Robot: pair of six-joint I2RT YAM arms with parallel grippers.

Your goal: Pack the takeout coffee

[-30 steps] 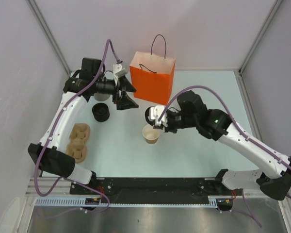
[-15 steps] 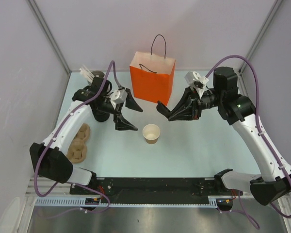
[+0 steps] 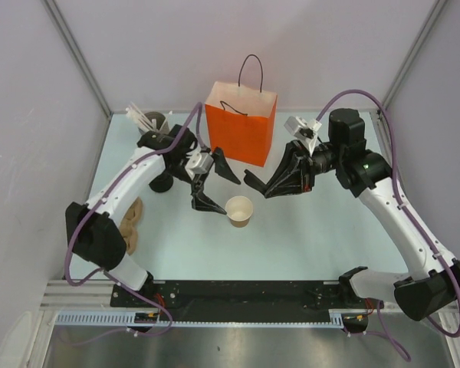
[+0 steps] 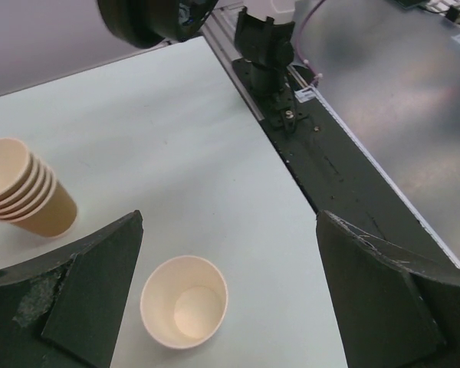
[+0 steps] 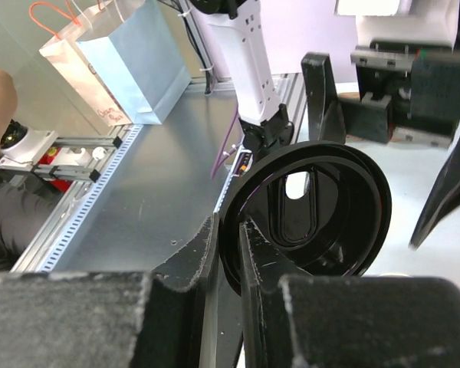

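The paper cup (image 3: 239,211) stands upright and lidless on the worktop (image 3: 314,230), just in front of the orange bag (image 3: 241,126), so we judge it not yet ready to pack. Our left tool (image 4: 230,230) is spread wide beside it, the cup between its fingers in the wrist view, probably to steady it. Our right tool (image 5: 228,234) pinches the rim of the black lid (image 5: 307,211) near the cup, apparently for capping, though overhead the lid is hard to make out.
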